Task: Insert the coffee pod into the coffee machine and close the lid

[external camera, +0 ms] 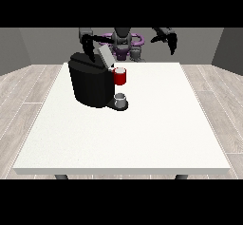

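Coffee machine [90, 84] stood near the tabletop's far left edge, its grey lid [105, 57] tilted up, so open by my read. Hand at the view's left [87, 44] hung over the machine's back; I couldn't tell how its fingers lay. A red thing at the machine [120, 76] sat at the brew head. Below it, on the machine's base, a small grey thing [121, 99]; I couldn't tell whether it was the pod. Hand at the view's right [167, 37] was raised beyond the table's [142, 138] far edge, holding nothing, fingers unclear. I judged the lid-closing not yet done.

One coffee machine [90, 84], perhaps one cup [121, 100]
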You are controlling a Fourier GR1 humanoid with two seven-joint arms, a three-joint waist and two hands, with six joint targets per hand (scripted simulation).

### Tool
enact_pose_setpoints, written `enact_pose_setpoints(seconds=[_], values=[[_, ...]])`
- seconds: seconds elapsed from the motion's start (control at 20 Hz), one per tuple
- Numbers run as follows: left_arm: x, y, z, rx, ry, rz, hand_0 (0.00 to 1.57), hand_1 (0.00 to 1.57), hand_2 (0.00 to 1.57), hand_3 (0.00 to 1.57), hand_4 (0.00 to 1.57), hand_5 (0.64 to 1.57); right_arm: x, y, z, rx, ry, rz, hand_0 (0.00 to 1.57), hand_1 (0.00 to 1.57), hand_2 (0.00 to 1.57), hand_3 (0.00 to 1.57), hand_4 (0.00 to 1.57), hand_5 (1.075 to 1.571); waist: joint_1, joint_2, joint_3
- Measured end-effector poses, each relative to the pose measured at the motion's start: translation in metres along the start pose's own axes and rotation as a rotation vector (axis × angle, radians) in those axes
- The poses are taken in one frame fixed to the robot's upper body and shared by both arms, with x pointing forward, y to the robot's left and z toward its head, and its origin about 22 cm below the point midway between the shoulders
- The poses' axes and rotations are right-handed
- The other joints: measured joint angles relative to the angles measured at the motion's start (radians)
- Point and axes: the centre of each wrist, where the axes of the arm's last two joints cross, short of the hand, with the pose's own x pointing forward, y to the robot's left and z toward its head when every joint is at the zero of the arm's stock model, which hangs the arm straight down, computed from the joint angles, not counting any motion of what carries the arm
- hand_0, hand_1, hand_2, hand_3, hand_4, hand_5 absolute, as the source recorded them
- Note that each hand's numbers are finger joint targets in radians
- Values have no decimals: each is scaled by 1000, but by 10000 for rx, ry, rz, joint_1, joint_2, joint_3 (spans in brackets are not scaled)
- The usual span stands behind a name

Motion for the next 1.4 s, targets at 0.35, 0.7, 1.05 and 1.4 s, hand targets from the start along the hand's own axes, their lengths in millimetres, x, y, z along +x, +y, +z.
enact_pose_setpoints(seconds=[0.35,0.7,1.05,1.4], values=[[6,18,9,437,15,-363,0,0,0,0,361,1571,13,11,-10,526,-351,316,0,0,0,0,79,1571,-231,295,-1],[7,24,16,561,-109,-476,0,0,0,0,363,1571,22,19,-18,660,-875,637,0,0,0,0,214,1571,-176,651,-9],[10,25,14,357,-119,-587,0,0,0,0,356,1571,46,25,-30,693,-566,1287,0,0,0,0,0,1571,12,796,73],[17,18,4,64,-325,-615,0,0,0,0,398,1571,69,30,-34,252,-381,1706,0,0,0,0,0,1571,208,1043,143]])
